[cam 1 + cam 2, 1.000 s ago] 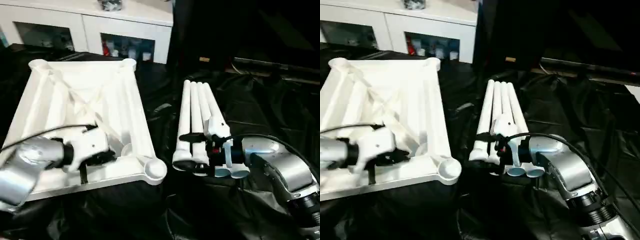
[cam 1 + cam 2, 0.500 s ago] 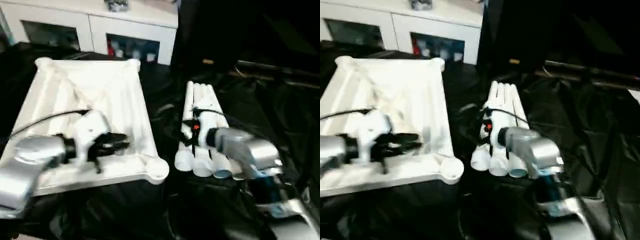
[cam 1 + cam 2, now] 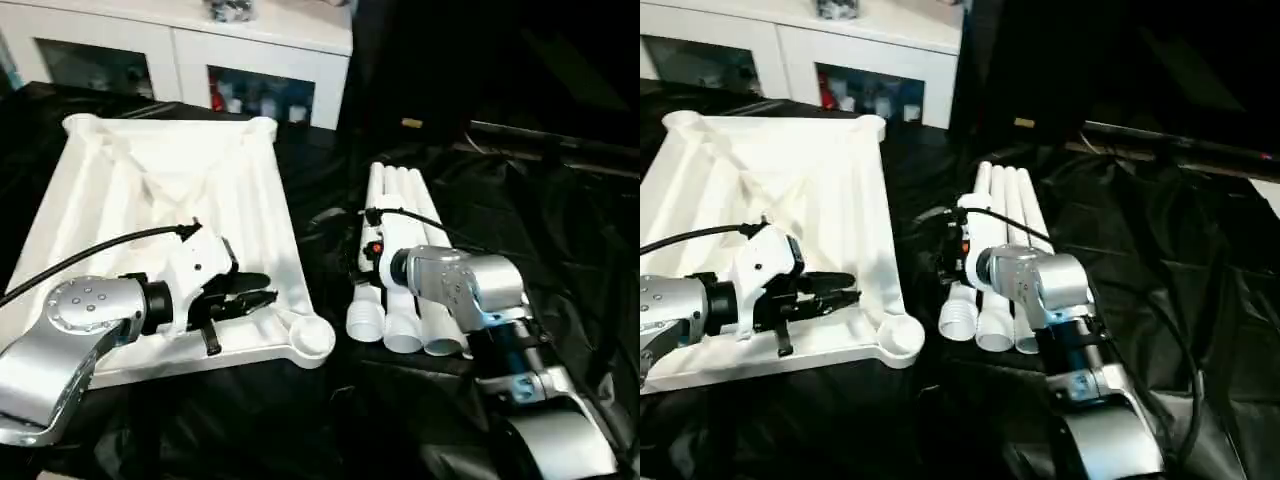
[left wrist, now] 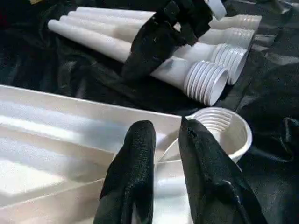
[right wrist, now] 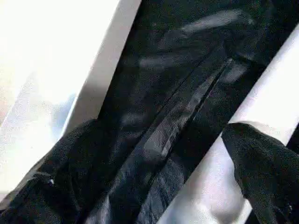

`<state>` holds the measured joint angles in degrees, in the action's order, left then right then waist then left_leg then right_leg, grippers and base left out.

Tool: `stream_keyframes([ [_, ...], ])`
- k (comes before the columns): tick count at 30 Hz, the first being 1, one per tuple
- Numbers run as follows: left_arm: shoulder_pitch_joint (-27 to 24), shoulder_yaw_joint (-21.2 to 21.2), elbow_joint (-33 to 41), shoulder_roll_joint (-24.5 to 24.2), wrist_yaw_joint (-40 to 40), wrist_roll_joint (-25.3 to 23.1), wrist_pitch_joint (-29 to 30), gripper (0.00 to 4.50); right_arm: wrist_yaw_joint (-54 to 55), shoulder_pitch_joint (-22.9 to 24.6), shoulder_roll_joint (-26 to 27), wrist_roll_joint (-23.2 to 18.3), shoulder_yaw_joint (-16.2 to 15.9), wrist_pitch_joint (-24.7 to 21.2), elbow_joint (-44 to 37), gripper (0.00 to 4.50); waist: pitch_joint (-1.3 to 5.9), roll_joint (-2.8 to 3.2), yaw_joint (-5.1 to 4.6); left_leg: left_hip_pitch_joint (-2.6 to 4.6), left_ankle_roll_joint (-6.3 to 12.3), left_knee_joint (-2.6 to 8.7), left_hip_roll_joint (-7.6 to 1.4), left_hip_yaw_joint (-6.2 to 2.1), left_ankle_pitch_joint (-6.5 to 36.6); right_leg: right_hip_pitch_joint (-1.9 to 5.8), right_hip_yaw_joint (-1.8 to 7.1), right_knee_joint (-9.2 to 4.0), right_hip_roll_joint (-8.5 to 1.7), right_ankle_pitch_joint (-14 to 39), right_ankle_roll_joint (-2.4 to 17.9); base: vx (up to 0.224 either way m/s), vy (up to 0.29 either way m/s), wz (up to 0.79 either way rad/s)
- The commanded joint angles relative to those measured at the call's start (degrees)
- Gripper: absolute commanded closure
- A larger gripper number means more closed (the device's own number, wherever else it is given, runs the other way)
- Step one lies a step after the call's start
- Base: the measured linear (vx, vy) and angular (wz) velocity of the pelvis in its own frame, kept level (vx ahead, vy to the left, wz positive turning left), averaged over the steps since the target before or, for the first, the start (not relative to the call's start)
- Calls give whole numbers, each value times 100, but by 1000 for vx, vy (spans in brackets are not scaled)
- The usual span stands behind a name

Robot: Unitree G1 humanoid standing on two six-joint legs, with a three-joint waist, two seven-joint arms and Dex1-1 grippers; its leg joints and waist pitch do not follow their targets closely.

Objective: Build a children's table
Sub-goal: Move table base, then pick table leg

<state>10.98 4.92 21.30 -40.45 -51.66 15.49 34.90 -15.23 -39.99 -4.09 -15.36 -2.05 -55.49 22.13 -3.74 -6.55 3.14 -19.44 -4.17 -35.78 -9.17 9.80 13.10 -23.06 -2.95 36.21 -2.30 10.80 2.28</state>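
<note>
Beside the tabletop (image 3: 160, 190), wide-open right gripper (image 3: 368, 262) is over the nearest leg (image 4: 154, 58) — light, stiff, slippery; grasp mid-shaft. Left gripper (image 4: 166, 161) fingers are hovering nearly closed, empty.

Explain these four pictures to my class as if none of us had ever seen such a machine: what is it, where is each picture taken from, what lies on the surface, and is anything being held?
This is a humanoid robot with two silver arms, each ending in a gripper of two black fingers. The two wide pictures come from a pair of cameras on its head, looking down over its forearms. The two close pictures come from cameras on its wrists, looking along each gripper's fingers.

On a black sheet lies a white tabletop, upside down with its ribs showing, and beside it four white legs in a row. A white cabinet stands behind.

The left gripper hovers over the tabletop near a round corner socket, fingers nearly together and holding nothing. The right gripper is wide open at the legs, one finger against a leg; nothing is gripped yet.
</note>
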Motion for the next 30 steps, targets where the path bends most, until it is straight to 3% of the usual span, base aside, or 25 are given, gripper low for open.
stream_keyframes([
  [1,-2,90,96,-62,9,-26,24,342,252,-87,-25,47,224,54,261,1,343,162,-22,18,-379,503,-362,-119,483,251,367,-363,-554,1127,798,0,0,0],
  [5,15,79,112,-88,-15,-21,56,342,359,-190,7,69,281,170,253,1,345,168,-7,12,-405,508,-367,-117,458,259,363,-352,-554,1013,767,0,0,0],
  [6,29,82,111,-104,-36,-16,70,342,421,-229,18,43,368,127,138,1,345,214,-1,15,-420,508,-364,-123,471,259,365,-346,-556,1007,755,0,0,0],
  [10,43,95,99,-119,-60,-6,82,342,518,-249,-24,68,434,95,23,1,351,183,-7,8,-432,507,-363,-120,450,272,364,-343,-552,949,750,0,0,0],
  [17,73,127,71,-170,-118,56,86,342,742,-258,-97,156,550,-4,-25,1,349,250,-18,19,-489,507,-355,-119,504,268,360,-340,-539,882,770,0,0,0],
  [25,152,215,27,-202,-234,116,144,342,653,-220,-15,73,555,-229,354,1,354,267,-25,16,-495,506,-355,-120,497,280,359,-330,-535,737,836,0,0,0],
  [30,182,246,72,-207,-292,204,249,294,563,-283,127,-72,659,-229,731,0,347,274,-28,16,-492,509,-363,-128,613,282,361,-347,-556,885,890,0,0,0],
])
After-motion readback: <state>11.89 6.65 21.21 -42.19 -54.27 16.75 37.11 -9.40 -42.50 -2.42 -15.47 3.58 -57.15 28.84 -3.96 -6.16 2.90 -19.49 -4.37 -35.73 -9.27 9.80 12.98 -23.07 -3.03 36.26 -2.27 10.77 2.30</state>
